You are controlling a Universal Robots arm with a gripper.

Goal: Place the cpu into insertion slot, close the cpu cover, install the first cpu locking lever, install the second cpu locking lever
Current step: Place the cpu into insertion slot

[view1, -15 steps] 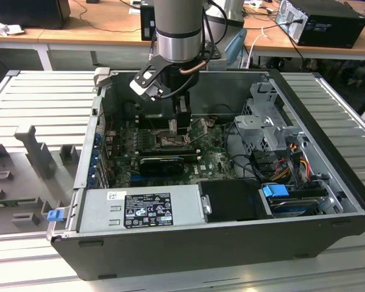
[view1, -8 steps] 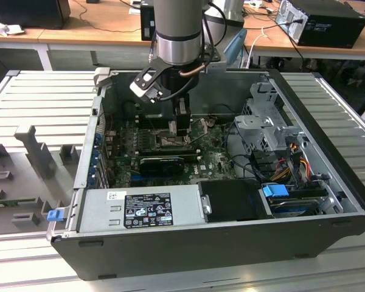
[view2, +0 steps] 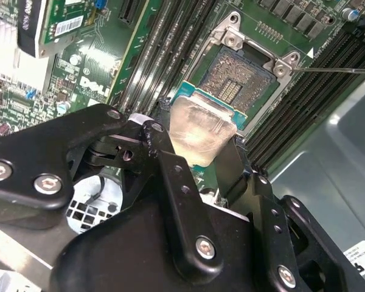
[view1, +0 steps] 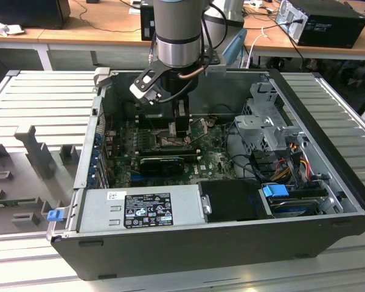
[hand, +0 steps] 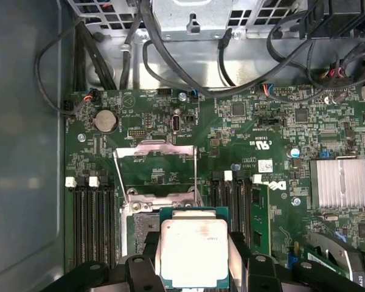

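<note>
While the black two-fingered gripper is clamped on the small flat square cpu with the pale silver-grey metal face, one finger on each of two opposite edges, you are holding the chip over the near side of the insertion slot. That slot is the square socket with a black frame and dark pin-grid centre on the green motherboard, inside the open black computer case. In the second wrist view the chip overlaps only part of the socket and much of the pin field lies bare beyond it, so judge it as not yet seated; whether any corner touches the frame cannot be told. The cpu cover, a thin silvery metal frame plate with a large window, appears to stand open on the far side of the slot, and long black memory slots run along both sides. To do this well, centre the chip until all four edges fall inside the black frame, square it to the frame and bring it down flat, not corner first. Never slide it across the pins. If it sits crooked, lift and realign instead of pressing, and stay clear of the raised cover.
</note>
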